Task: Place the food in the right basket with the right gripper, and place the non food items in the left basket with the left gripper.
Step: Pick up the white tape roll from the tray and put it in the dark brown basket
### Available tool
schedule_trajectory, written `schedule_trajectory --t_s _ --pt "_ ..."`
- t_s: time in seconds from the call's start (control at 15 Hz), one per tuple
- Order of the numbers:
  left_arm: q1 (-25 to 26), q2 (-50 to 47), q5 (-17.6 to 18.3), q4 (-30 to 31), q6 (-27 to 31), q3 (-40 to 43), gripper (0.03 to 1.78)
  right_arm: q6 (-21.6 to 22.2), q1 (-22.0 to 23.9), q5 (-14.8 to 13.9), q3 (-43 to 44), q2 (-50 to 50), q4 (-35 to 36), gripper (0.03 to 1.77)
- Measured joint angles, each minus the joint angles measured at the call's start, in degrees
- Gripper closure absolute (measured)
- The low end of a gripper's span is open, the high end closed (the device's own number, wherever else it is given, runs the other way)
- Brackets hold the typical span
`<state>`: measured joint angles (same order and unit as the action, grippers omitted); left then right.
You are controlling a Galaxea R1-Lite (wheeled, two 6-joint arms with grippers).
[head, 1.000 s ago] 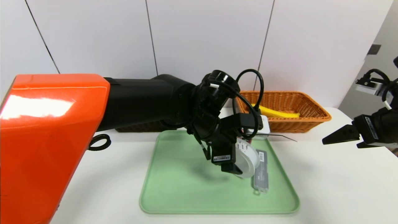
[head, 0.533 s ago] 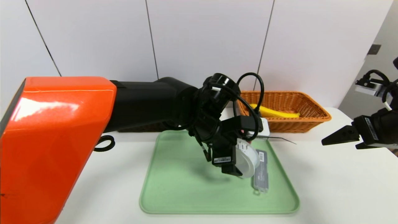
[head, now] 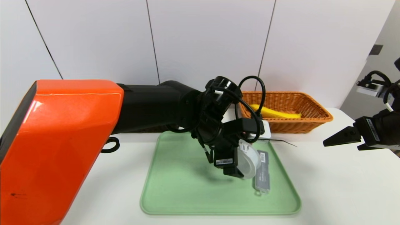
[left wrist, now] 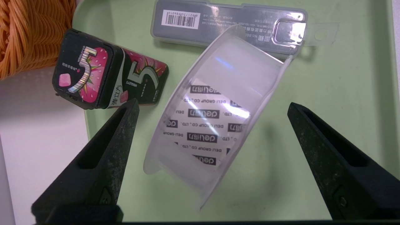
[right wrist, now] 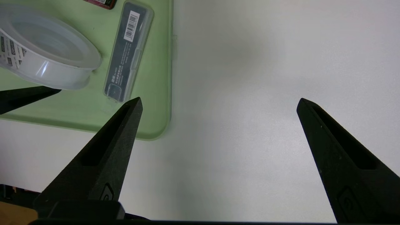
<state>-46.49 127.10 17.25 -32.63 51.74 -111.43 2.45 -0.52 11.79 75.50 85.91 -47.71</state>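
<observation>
The head camera looks forward and down from above onto the white table [head: 328, 187], taking in the whole green tray [head: 187, 193], the orange basket [head: 300, 106] at the far edge and the wall behind; the left arm fills much of its left half. The left wrist camera sits close over the tray [left wrist: 343, 78], looking steeply down between its own two black fingers [left wrist: 103, 162] at the clear tape roll [left wrist: 218, 125]. The right wrist camera looks down on bare table [right wrist: 250, 93], catching the tray's corner [right wrist: 156, 125]. All three views share the tape roll and the grey case [right wrist: 128, 50].
</observation>
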Motion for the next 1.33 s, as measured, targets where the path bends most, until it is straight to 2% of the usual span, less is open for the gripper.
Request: schedule_trajectory --t_s 0.2,0.47,0.67,0.73,1.33 --pt "0.0 0.2 0.0 0.0 0.0 0.0 0.12 0.0 0.0 0.0 0.0 0.0 0.1 0.10" --pt "0.0 0.3 0.0 0.0 -0.1 0.0 0.74 0.0 0.0 0.0 0.0 0.1 0.0 0.10" --pt "0.0 0.3 0.0 0.0 -0.1 0.0 1.05 0.0 0.0 0.0 -0.2 0.1 0.1 0.10" --pt "0.0 0.3 0.0 -0.2 -0.1 0.0 1.26 0.0 0.0 0.0 -0.2 0.1 0.1 0.10" --pt "0.1 -2.8 0.0 0.5 -1.2 0.0 1.24 0.0 0.4 0.0 -0.2 -0.2 0.1 0.10"
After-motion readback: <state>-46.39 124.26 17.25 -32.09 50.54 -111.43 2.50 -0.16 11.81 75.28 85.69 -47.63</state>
